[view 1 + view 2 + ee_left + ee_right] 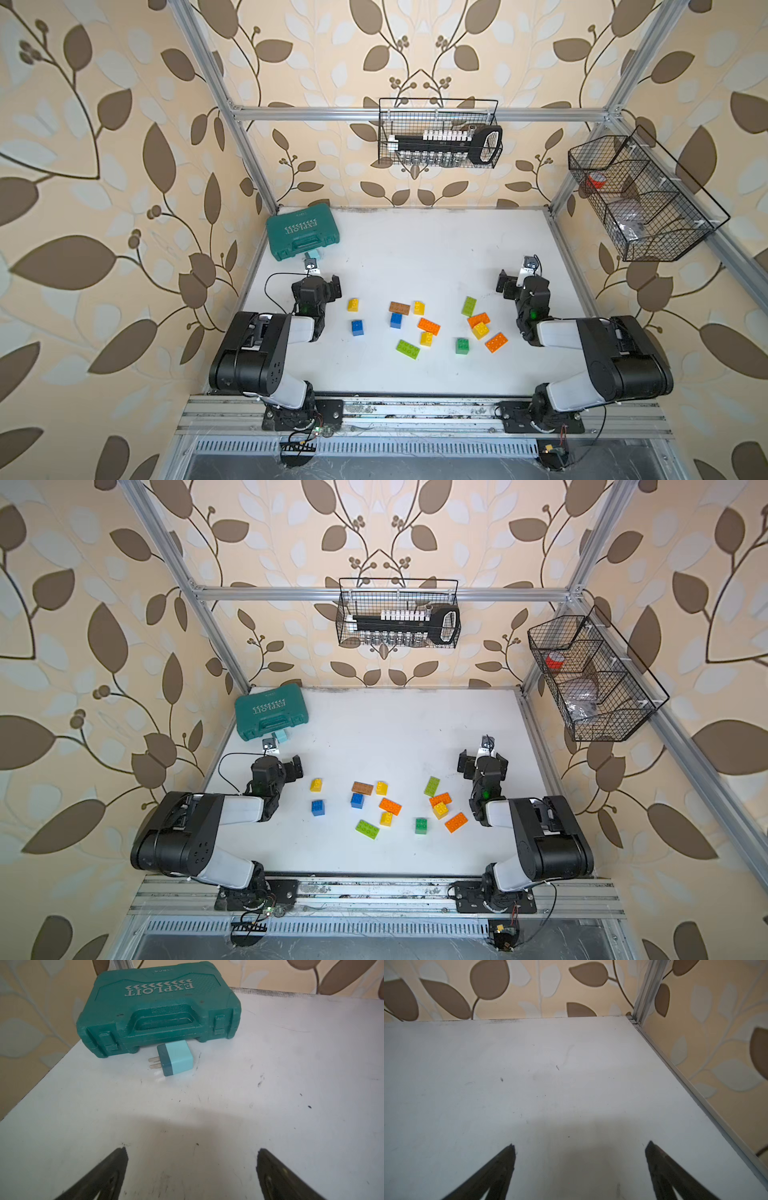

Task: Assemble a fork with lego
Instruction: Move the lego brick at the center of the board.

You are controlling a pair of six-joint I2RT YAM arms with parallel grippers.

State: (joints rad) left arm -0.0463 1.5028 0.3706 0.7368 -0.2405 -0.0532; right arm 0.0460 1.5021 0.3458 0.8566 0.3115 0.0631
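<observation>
— Left wrist view: what's in it?

— Only the teal tool case (158,1009), with a small plug adapter (176,1060) just beside it. No bricks. My left gripper (192,1149) has its jaws spread wide over the bare table (291,1084) and holds nothing. My right gripper (580,1145) is spread and empty too.

— So where's the lego?

— In both top views the lego (429,326) lies loose around the brown brick (399,308), between my two grippers. Each gripper is well apart from that brick.

— What could go wrong?

— Crowding, I'd judge. A yellow brick (419,307) sits just beside the brown brick. Farther from it, toward my right gripper, an orange brick (478,320) touches a second yellow brick (480,331). Wide jaws coming down could shove a neighbour or catch two at once. Pressing studs together off-line could skid a brick across the smooth table.
</observation>
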